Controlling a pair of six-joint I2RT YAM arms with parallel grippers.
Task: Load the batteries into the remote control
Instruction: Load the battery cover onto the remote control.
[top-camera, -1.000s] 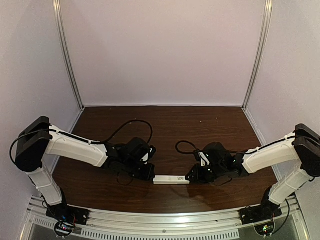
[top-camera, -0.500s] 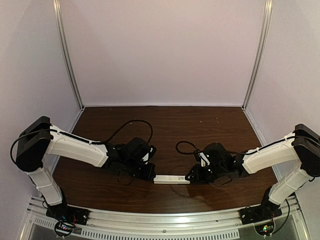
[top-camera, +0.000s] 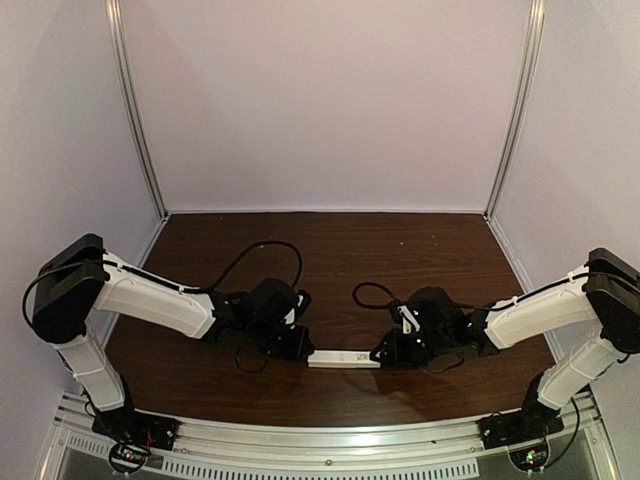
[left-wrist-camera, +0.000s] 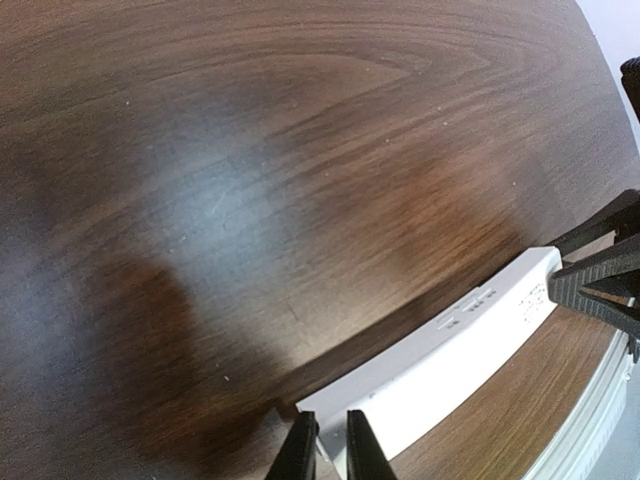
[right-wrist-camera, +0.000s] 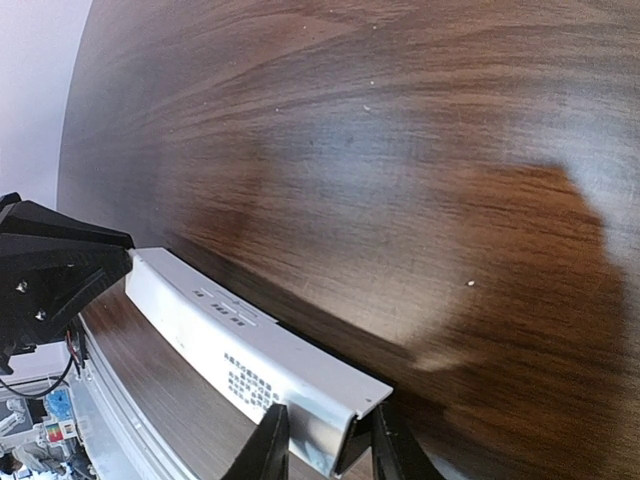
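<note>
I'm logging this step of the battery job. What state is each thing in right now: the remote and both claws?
remote control: printed face up, stretched between the two claws with one end at each; whether it rests on the table cannot be told.
left claw: fingers almost together at the remote's near end; grip unclear.
right claw: shut across the width of the remote's other end.

The dark wood-grain worktop (top-camera: 400, 240) carries one white remote control (top-camera: 343, 358) near its front edge; actual contact cannot be told.
</note>
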